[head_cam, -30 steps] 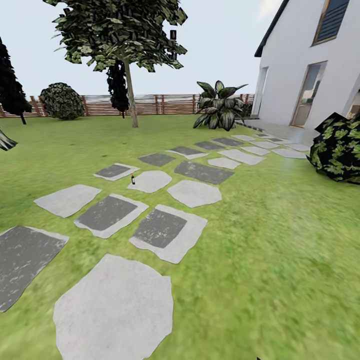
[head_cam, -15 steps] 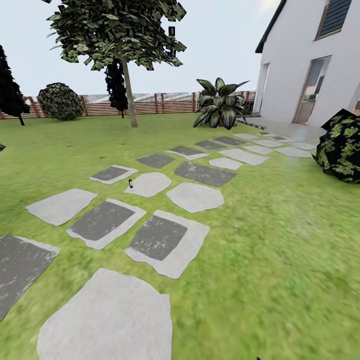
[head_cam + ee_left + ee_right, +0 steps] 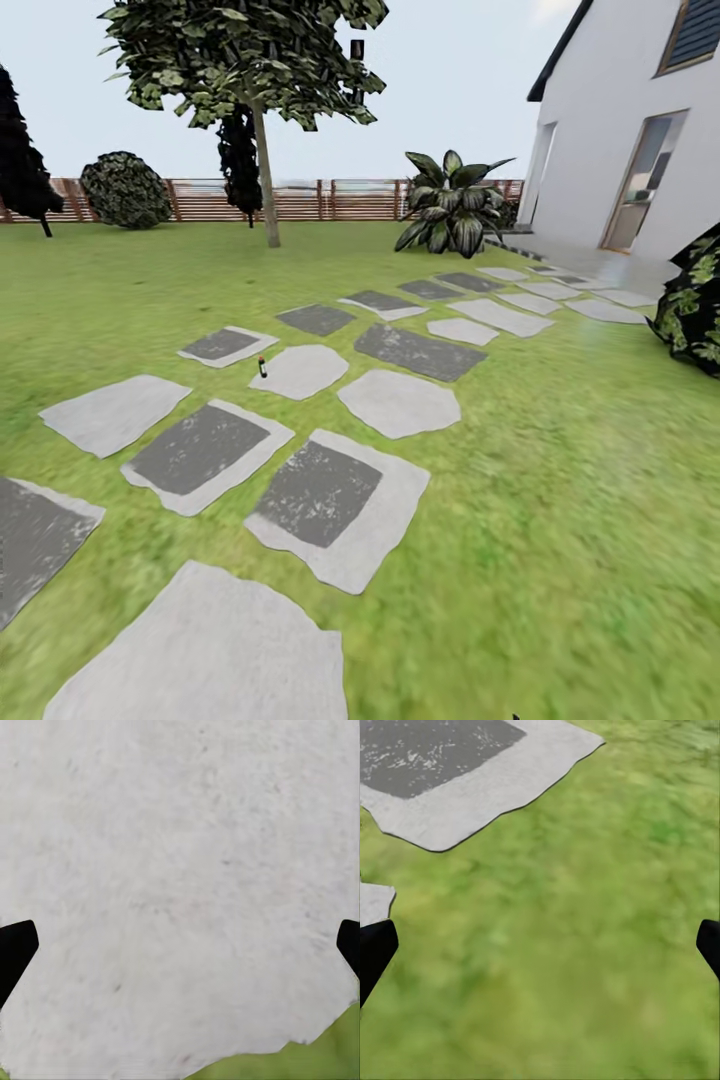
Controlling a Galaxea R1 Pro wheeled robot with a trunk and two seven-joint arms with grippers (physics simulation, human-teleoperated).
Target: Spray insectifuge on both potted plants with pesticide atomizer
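Out on the lawn (image 3: 560, 480), a path of grey stepping stones (image 3: 398, 402) runs away from the robot toward the white house (image 3: 640, 130), and the pesticide atomizer (image 3: 262, 366) stands upright at the near-left edge of one pale stone, small and slender, well ahead of the robot and apart from both arms. It looks set there in the open so that it can be approached along the path. Beyond it, close to the house corner and near the slatted wooden fence (image 3: 300, 200), a broad-leaved speckled plant (image 3: 452, 205) rises from the grass; whether it is one of the potted plants cannot be told, since no pot shows. A tree (image 3: 262, 130) stands by the fence, a dark bush (image 3: 695, 305) at the right edge. In the left wrist view the left gripper (image 3: 180, 945) hangs over a pale stone slab (image 3: 172, 870), its two black fingertips at opposite edges of the picture, spread wide with nothing between them. The right gripper (image 3: 540, 945) is likewise spread and empty, over grass beside a stone. Both seem carried low and ready while the base travels; the pick-up is judged not yet begun.
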